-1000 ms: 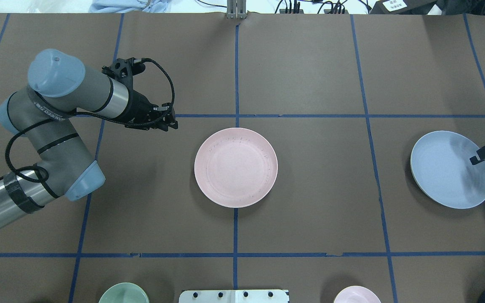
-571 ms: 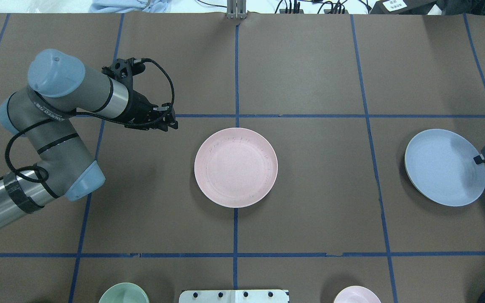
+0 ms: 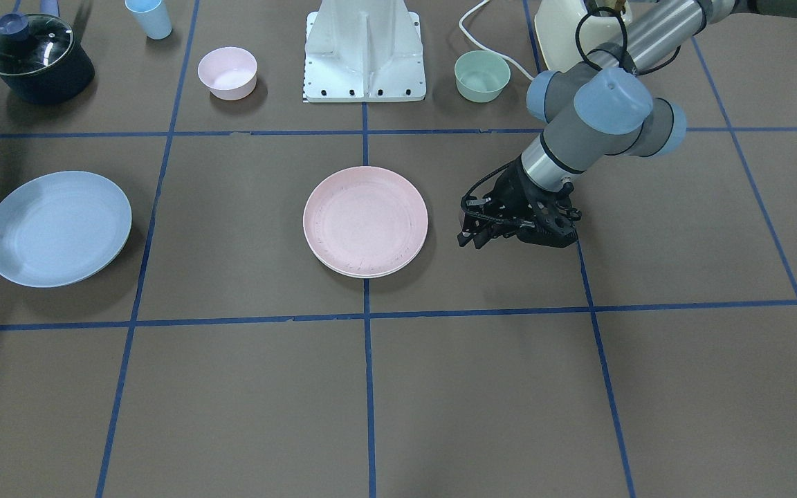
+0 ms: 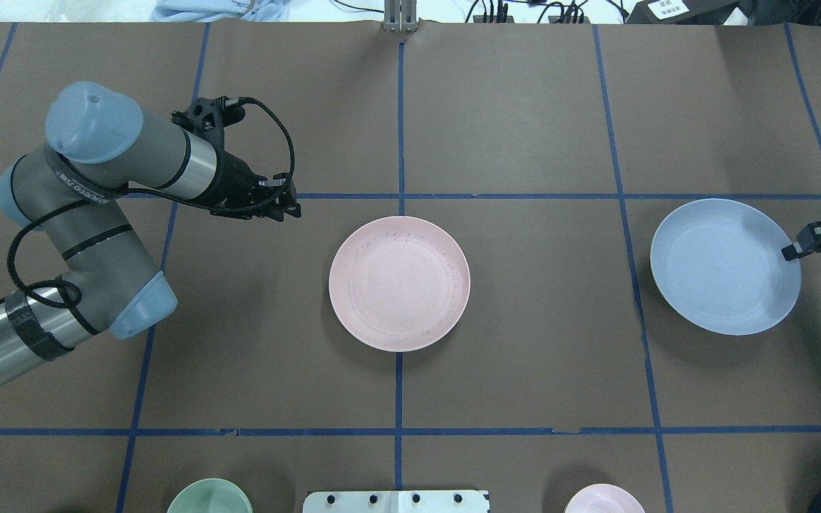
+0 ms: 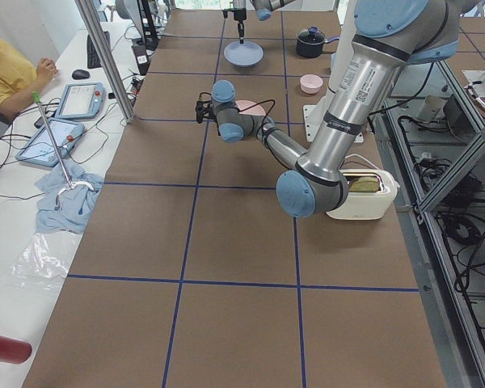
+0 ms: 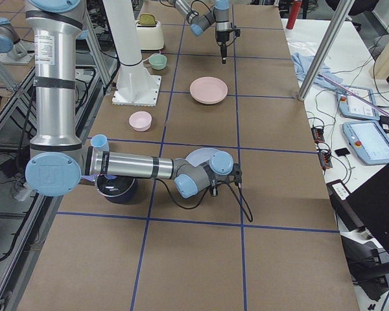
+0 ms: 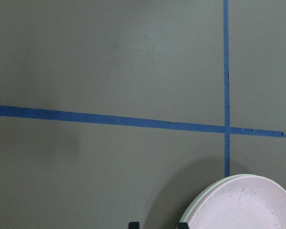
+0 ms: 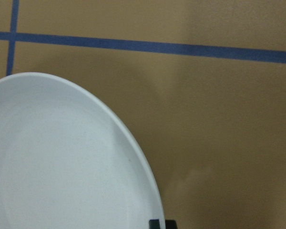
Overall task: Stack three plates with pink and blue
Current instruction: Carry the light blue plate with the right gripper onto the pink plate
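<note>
Soft, even light falls from above on the matte table (image 4: pixel 524 107), where the pink plate (image 4: pixel 399 283) throws only a thin shadow at its rim and the blue plate (image 4: pixel 724 267) a wide, blurred one beside it. The overhead view is sharp, though the strip past the table's far edge is washed out white. The right wrist view is soft and tinted warm yellow, the left wrist view cooler and grey
</note>
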